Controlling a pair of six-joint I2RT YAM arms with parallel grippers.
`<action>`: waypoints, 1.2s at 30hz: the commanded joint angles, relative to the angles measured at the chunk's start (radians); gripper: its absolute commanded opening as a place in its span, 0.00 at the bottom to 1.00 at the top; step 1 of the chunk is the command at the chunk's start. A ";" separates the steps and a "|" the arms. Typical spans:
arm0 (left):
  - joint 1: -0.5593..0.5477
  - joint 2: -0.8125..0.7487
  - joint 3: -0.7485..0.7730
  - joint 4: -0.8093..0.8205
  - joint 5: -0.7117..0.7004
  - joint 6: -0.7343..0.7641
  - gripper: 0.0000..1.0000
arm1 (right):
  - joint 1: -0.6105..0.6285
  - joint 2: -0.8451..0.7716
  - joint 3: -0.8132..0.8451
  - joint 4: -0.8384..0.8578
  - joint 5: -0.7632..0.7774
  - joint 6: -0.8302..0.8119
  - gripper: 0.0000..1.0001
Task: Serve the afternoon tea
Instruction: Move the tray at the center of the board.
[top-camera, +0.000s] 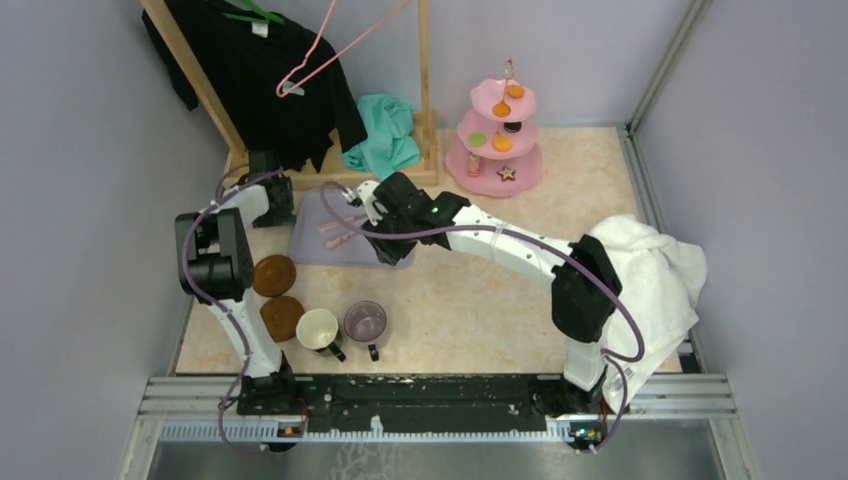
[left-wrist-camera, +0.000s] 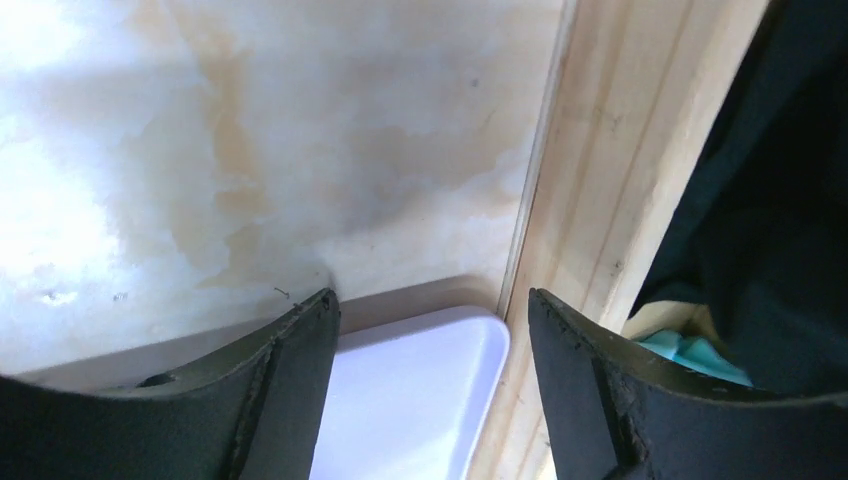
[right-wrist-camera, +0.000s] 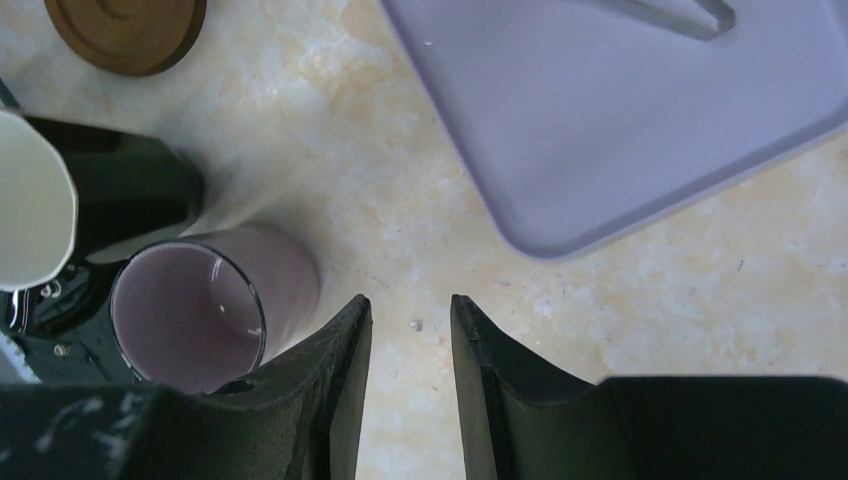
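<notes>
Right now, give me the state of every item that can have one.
Pink three-tier stand: upright, sweets on every tier.
Cream mug: upright, empty.
Greyish-purple mug: upright, empty.
Far brown coaster: flat, bare.
Near brown coaster: flat, bare.
Left end effector: open, empty.
Right end effector: slightly open, empty.
White towel: crumpled.

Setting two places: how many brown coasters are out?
2, both on the left: the far coaster, and the near coaster in front of it, beside the cream mug. More may be hidden.
</notes>
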 joint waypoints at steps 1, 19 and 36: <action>0.001 -0.054 -0.002 -0.163 -0.014 -0.173 0.77 | 0.044 -0.109 -0.027 -0.001 -0.031 -0.031 0.36; 0.000 0.055 0.403 -0.736 -0.468 0.116 0.79 | 0.144 -0.253 -0.239 0.100 0.038 -0.010 0.38; 0.088 -0.139 0.052 -0.665 -0.263 0.323 0.78 | 0.260 -0.293 -0.368 0.218 0.169 0.089 0.44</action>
